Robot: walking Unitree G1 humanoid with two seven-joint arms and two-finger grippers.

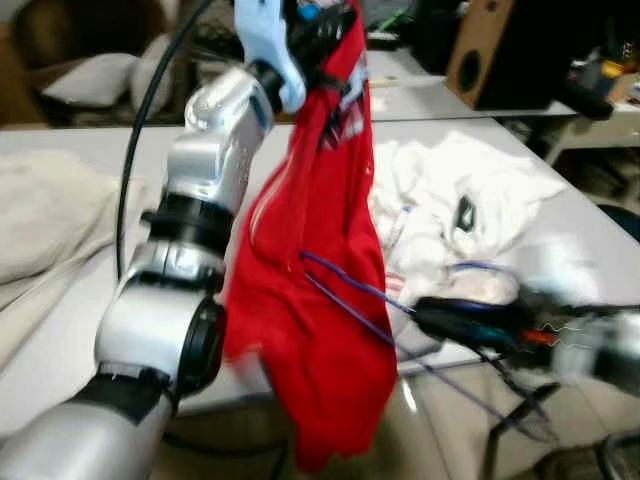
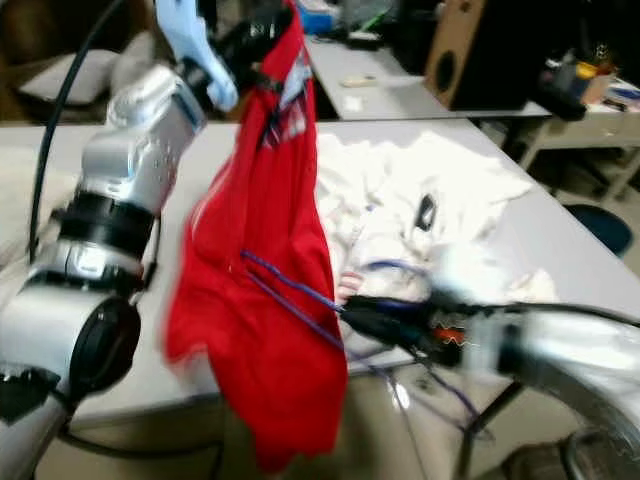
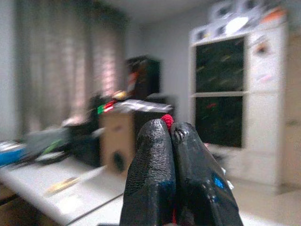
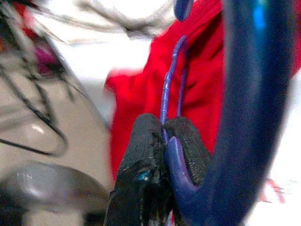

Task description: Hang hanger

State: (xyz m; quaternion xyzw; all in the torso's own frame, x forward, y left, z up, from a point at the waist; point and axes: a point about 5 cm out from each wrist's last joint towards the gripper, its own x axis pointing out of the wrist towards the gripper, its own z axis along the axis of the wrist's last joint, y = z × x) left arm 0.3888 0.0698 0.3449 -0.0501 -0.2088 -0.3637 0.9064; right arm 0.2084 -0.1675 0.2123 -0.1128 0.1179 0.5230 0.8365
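Your left gripper [image 1: 318, 28], at the top centre of the left eye view, is clenched on the top edge of the red shirt [image 1: 315, 260], which hangs down the middle of the frame in front of the grey table [image 1: 80, 330]; in the left wrist view a bit of red cloth shows between the closed fingertips [image 3: 162, 136]. Your right gripper [image 1: 440, 318], low in the right half of the frame, is pinched on the blue wire hanger [image 1: 350, 290], whose thin legs reach leftward and meet the lower half of the shirt. The right wrist view shows the wire squeezed between the two black fingers [image 4: 141, 141], with red fabric just beyond. A heap of white clothes [image 1: 450, 215] lies on the table behind, to the right of the shirt. You appear to be at the dressing step: the hanger touches the cloth, but whether any of it is inside the shirt cannot be told through the blur. Next you will likely need to guide the hanger's end up into the shirt toward the left grip, keeping the cloth held up.
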